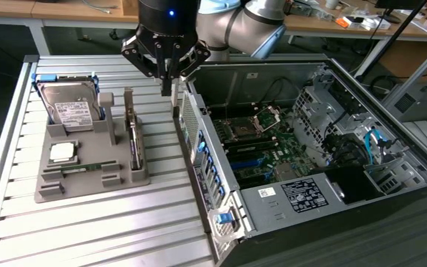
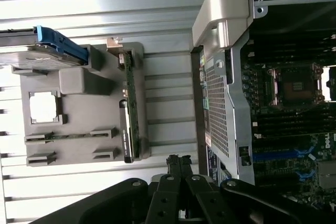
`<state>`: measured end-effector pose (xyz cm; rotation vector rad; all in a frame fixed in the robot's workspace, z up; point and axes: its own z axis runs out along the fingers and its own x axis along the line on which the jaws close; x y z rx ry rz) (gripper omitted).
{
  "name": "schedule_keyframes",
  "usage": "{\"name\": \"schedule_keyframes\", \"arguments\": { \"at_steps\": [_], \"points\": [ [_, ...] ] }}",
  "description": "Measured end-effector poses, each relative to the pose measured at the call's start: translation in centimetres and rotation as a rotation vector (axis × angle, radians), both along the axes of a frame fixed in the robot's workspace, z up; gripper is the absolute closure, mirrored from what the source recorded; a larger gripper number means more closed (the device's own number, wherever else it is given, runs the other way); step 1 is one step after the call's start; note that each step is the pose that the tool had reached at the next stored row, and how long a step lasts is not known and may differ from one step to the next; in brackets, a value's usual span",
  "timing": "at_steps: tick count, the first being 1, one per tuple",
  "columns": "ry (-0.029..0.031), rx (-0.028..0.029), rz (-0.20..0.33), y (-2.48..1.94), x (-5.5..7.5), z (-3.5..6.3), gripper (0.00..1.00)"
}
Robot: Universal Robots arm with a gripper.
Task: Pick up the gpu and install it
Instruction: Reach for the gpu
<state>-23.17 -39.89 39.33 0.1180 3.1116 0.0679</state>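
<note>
The gpu (image 1: 133, 138) stands on its long edge in a slot at the side of the grey holder (image 1: 87, 181) nearest the computer case, its dark board upright and its pale metal bracket at the far end. In the wrist view the gpu (image 2: 129, 109) appears as a thin green-edged strip on that same holder (image 2: 79, 95). My gripper (image 1: 167, 89) hangs above the gap between the holder and the case's rear panel, higher than the gpu and apart from it. Its black fingers (image 2: 178, 163) are pressed together, shut with nothing held.
The holder also carries a silver hard drive (image 1: 69, 105), a processor chip (image 1: 63, 150) and a narrow green memory stick (image 1: 87, 166). The open computer case (image 1: 198, 139) lies to the exterior view's right, its motherboard (image 1: 262, 158) and socket (image 2: 291, 85) exposed. Slatted aluminium table (image 1: 109, 228) surrounds both.
</note>
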Motion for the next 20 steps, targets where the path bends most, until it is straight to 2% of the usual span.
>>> {"name": "schedule_keyframes", "arguments": {
  "at_steps": [15, 20],
  "points": [
    [-0.0001, 0.0000, 0.000, 0.00, -1.5, 0.00, 0.90],
    [-0.0001, 0.0000, 0.000, 0.00, -2.3, 0.00, 0.90]
  ]
}}
